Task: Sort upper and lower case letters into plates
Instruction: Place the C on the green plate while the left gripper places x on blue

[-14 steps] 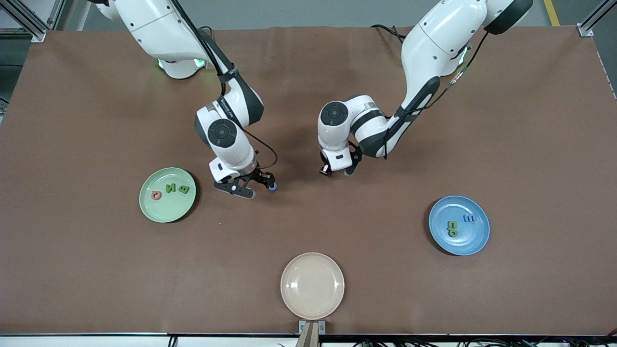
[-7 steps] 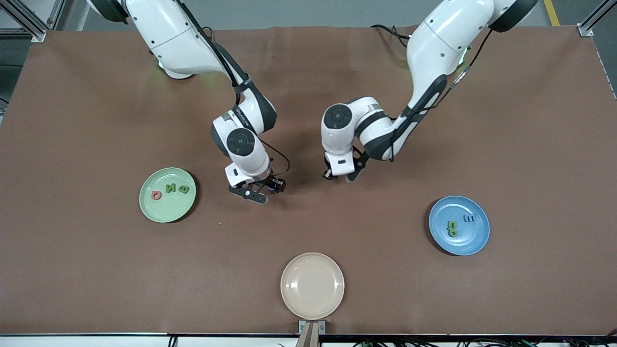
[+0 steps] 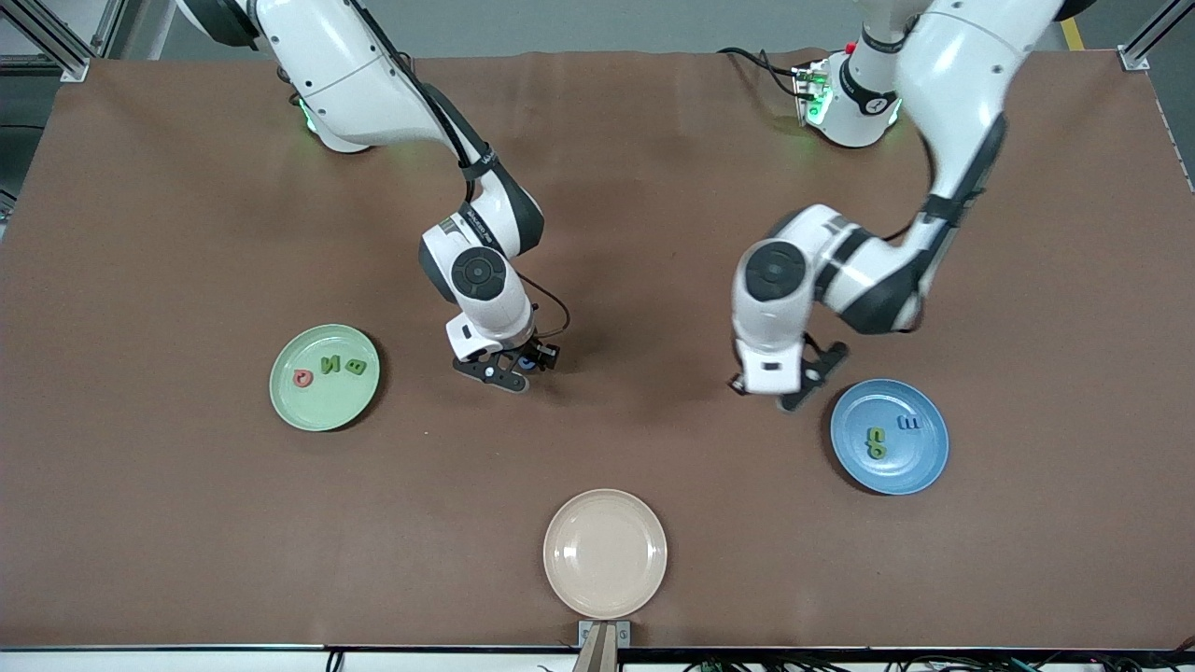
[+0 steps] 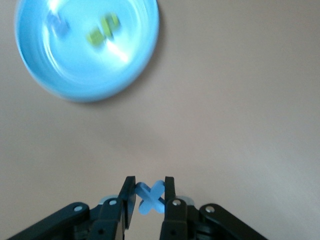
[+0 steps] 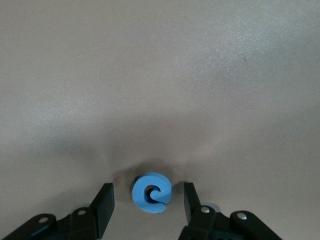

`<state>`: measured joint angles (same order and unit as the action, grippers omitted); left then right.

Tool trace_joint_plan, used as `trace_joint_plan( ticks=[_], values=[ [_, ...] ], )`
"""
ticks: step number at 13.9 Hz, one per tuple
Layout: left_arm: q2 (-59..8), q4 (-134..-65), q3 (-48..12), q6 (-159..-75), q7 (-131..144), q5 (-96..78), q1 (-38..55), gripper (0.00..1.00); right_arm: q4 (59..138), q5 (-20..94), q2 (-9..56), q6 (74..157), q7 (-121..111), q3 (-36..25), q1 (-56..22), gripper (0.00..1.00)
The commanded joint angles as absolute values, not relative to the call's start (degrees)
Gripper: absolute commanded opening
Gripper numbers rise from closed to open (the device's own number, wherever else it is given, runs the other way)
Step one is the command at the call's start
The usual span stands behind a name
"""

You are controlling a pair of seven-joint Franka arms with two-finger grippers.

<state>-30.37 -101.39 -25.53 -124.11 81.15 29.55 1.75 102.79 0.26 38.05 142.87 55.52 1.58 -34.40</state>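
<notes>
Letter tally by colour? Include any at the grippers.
Green letters: 4, two on the pale green plate, two on the blue plate
Blue letters: 3, one on the blue plate, one in the left gripper, one at the open right gripper
Red letter: 1
Total: 8

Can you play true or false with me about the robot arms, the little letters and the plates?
1. The left gripper holds a blue x. True.
2. The pale green plate has no letters in it. False: three letters lie in it, one of them red.
3. The right gripper stands open around a blue G on the table. True.
4. The cream plate holds two letters. False: nothing lies in it.
5. The blue plate holds two green letters and a blue one. True.
</notes>
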Motion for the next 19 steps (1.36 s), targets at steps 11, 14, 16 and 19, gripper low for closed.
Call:
trace_joint_plan(
  ticks=[11, 14, 16, 19],
  values=[
    [-30.9, -105.6, -30.6, -125.7, 50.5, 29.5, -21.4, 1.0, 102.5, -2.7, 37.4, 140.9, 55.1, 0.3, -33.2, 0.0],
    [-27.7, -104.5, -33.0, -125.0, 50.4, 29.5, -21.4, 1.0, 102.9, -2.9, 32.4, 131.9, 47.7, 0.0, -29.5, 0.0],
    [-25.7, -102.2, -35.8, -121.8, 48.8, 29.4, -21.4, 1.0, 105.4, -3.0, 28.8, 130.6, 39.9, 0.0, -25.8, 0.0],
    [-25.7, -90.0, -42.1, -106.3, 48.1, 28.8, -21.0, 1.0, 109.2, -3.0, 25.2, 130.9, 28.7, 0.0, -20.0, 0.0]
  ],
)
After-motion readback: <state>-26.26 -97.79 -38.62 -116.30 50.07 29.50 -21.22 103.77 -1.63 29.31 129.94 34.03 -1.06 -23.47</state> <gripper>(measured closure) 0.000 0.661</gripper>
